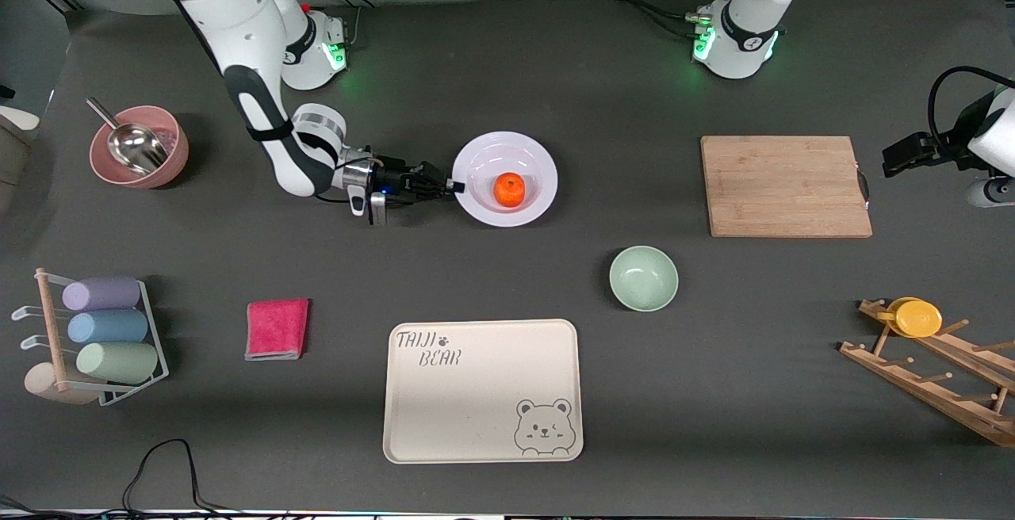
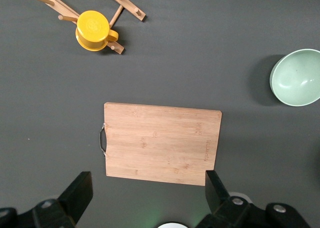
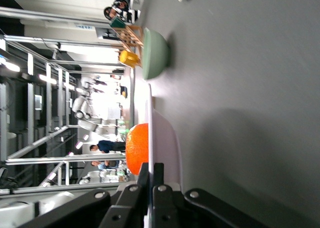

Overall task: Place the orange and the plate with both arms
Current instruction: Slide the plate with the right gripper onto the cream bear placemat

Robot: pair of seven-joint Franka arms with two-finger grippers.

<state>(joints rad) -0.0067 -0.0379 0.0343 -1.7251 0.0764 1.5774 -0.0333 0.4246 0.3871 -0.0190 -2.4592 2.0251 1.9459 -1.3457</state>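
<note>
The white plate is held above the dark table at mid-table, with the orange resting in its shallow centre. My right gripper lies low at the plate's rim on the right arm's side, shut on the rim. In the right wrist view its fingers pinch the plate's edge, with the orange just past them. My left gripper hangs high at the left arm's end of the table, open and empty; its fingers frame bare table beside the cutting board.
A wooden cutting board lies toward the left arm's end. A pale-green bowl and the cream bear tray lie nearer the front camera. A pink cloth, cup rack, pink bowl with scoop and yellow cup on a wooden rack stand around.
</note>
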